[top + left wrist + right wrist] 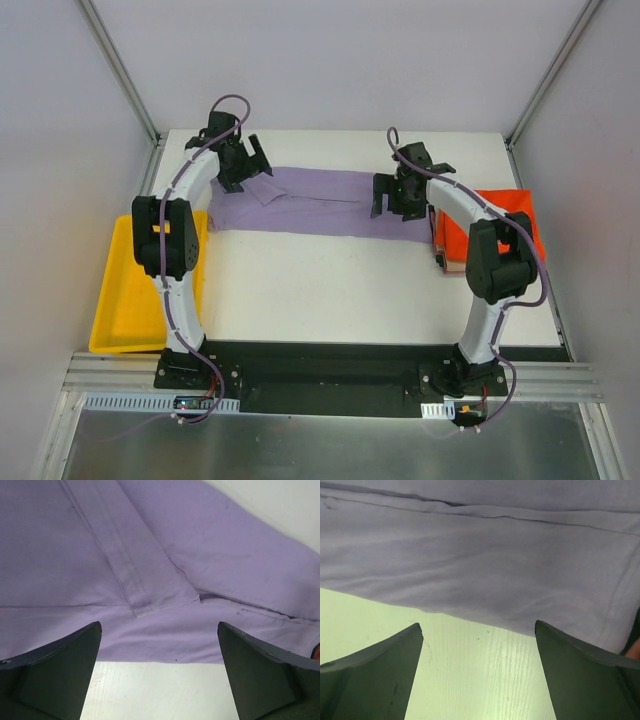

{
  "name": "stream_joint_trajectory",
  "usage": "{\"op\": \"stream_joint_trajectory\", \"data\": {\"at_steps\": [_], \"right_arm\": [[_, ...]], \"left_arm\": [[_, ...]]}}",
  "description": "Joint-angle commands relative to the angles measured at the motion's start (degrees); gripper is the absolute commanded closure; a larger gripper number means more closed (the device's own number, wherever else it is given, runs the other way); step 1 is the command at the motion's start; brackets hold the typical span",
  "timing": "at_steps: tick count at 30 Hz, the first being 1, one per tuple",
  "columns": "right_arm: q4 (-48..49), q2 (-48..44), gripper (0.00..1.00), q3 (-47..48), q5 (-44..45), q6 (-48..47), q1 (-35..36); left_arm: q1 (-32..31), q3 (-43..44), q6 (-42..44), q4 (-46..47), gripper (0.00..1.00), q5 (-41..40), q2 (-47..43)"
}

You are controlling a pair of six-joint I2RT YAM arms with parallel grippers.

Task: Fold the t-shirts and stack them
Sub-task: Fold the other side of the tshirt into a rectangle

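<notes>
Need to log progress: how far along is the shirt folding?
Done: the orange shirt looks folded on the right. In hand: the purple shirt lies as a long strip, left claw and right claw open over its ends. Left: finishing its folds and stacking it.

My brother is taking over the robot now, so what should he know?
Left tool: open, holding nothing, over the purple shirt's left end.
Right tool: open, holding nothing, over its right end.
The purple shirt lies as a long strip across the far side of the table. The orange shirt sits at the right and looks folded.
Left to do: probably fold the purple shirt smaller and stack the two.
</notes>
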Motion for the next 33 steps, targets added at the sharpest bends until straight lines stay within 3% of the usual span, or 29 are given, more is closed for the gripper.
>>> {"op": "stream_joint_trajectory", "data": {"at_steps": [1,12,22,27,33], "right_arm": [[1.8,2.9,0.04,-1.4,-2.4,0.7,-0.8],[0.5,5.6,0.04,-3.9,1.3,0.5,-1.1],[-1.6,5.9,0.04,-3.5,3.5,-0.3,-2.0],[-1.6,5.4,0.04,-3.8,2.8,-0.4,-2.9],[-1.8,4.7,0.04,-3.3,3.3,-0.8,-3.5]], "left_arm": [[-1.1,0.3,-4.1,1.3,0.01,5.1,4.5],[-2.2,6.5,-9.0,4.7,0.01,9.0,13.4],[-2.1,20.3,-10.7,6.4,0.01,8.8,21.4],[-2.2,35.5,-9.1,9.9,0.01,15.0,30.6],[-2.5,37.2,-3.6,17.9,0.01,22.1,29.3]]}}
